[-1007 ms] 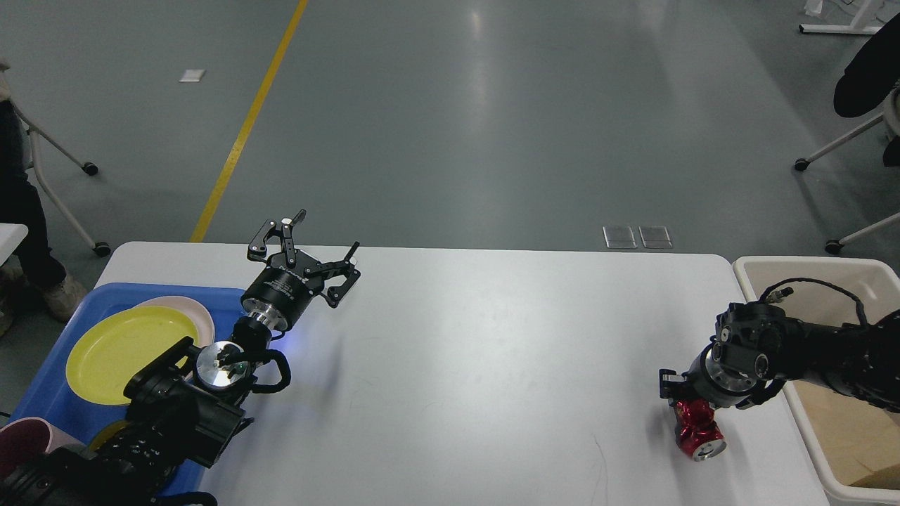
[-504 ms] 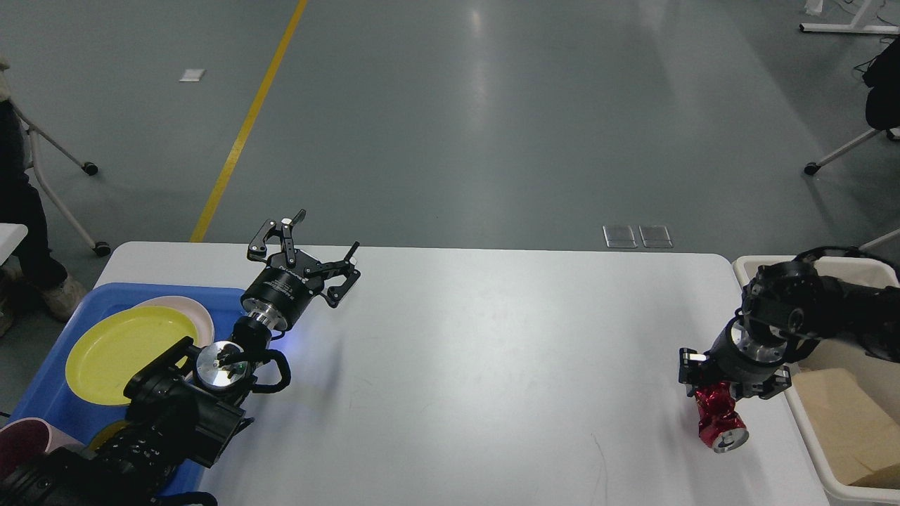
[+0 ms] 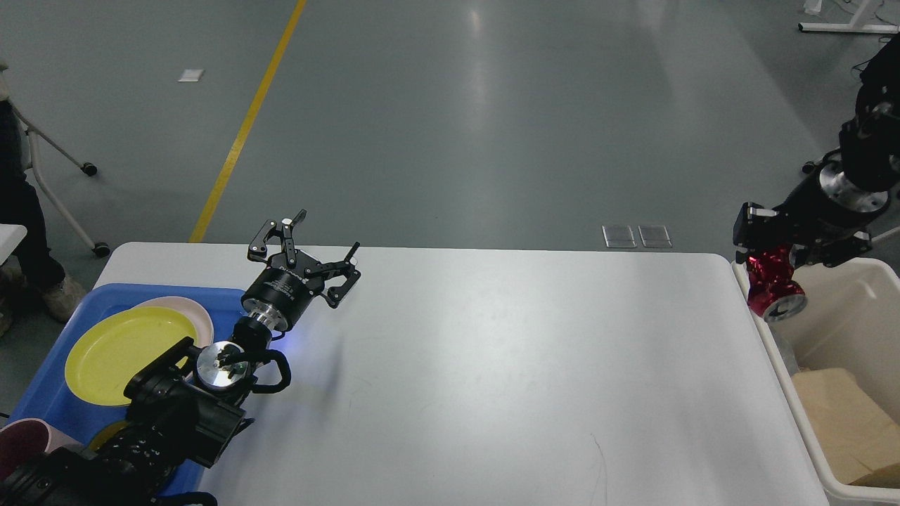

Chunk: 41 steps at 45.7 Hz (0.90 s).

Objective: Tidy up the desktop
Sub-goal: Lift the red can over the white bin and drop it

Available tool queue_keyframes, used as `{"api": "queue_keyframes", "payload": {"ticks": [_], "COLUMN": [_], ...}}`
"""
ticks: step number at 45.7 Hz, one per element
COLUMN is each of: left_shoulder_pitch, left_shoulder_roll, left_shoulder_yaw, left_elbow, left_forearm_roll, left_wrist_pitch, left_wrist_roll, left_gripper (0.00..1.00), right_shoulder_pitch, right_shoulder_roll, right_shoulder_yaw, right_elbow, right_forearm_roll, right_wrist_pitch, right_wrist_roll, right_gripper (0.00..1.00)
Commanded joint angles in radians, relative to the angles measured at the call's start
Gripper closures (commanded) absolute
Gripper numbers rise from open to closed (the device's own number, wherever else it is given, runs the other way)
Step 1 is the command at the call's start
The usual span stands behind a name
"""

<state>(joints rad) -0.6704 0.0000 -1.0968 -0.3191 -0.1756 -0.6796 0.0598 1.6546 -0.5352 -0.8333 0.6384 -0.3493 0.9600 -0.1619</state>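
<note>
The right gripper (image 3: 780,258) hangs above the far-left corner of the beige bin (image 3: 777,351), its jaws pinching a crumpled red can (image 3: 772,283) whose round silver end faces down and toward the camera. No brand or lettering can be read on the can; it is too small and shiny.

The left gripper (image 3: 309,247) is held above the far-left part of the worktop (image 3: 492,365), jaws spread wide with nothing between them. There is faint white print on its round black body, too small to read.

The white worktop fills the near middle of the scene and lies bare across its centre. At its left edge sits a blue tray (image 3: 133,294) holding a yellow plate (image 3: 119,348) stacked on a pale pink plate (image 3: 200,313), with a dark pink cup (image 3: 21,446) at the near-left corner. The bin stands just beside the right edge of the worktop, with brown cardboard (image 3: 844,414) lying inside it. A yellow line (image 3: 246,126) runs along the grey floor beyond.
</note>
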Motion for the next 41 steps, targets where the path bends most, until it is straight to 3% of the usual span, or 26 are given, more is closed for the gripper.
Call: {"api": "queue_keyframes", "payload": {"ticks": [1, 19, 28, 35, 41], "left_shoulder_pitch": [0.0, 0.0, 0.0, 0.0, 0.0], "left_shoulder_roll": [0.0, 0.0, 0.0, 0.0, 0.0], "left_shoulder_yaw": [0.0, 0.0, 0.0, 0.0, 0.0], "left_elbow": [0.0, 0.0, 0.0, 0.0, 0.0], "left_forearm_roll": [-0.001, 0.001, -0.001, 0.001, 0.001], "left_wrist_pitch": [0.0, 0.0, 0.0, 0.0, 0.0], "left_wrist_roll": [0.0, 0.0, 0.0, 0.0, 0.0], "left_gripper": [0.03, 0.03, 0.03, 0.03, 0.03], "right_shoulder_pitch": [0.059, 0.146, 0.129, 0.085, 0.057], "right_shoulder_roll": [-0.003, -0.011, -0.028, -0.084, -0.112], "right_shoulder_yaw": [-0.018, -0.038, -0.084, -0.127, -0.173], "right_elbow": [0.0, -0.019, -0.108, -0.147, -0.147], "right_forearm_roll": [0.0, -0.002, 0.006, 0.136, 0.161], "right_wrist_pitch": [0.0, 0.0, 0.0, 0.0, -0.219], "right_wrist_roll": [-0.004, -0.005, 0.002, 0.002, 0.002], "right_gripper": [1.0, 1.0, 1.0, 1.0, 1.0]}}
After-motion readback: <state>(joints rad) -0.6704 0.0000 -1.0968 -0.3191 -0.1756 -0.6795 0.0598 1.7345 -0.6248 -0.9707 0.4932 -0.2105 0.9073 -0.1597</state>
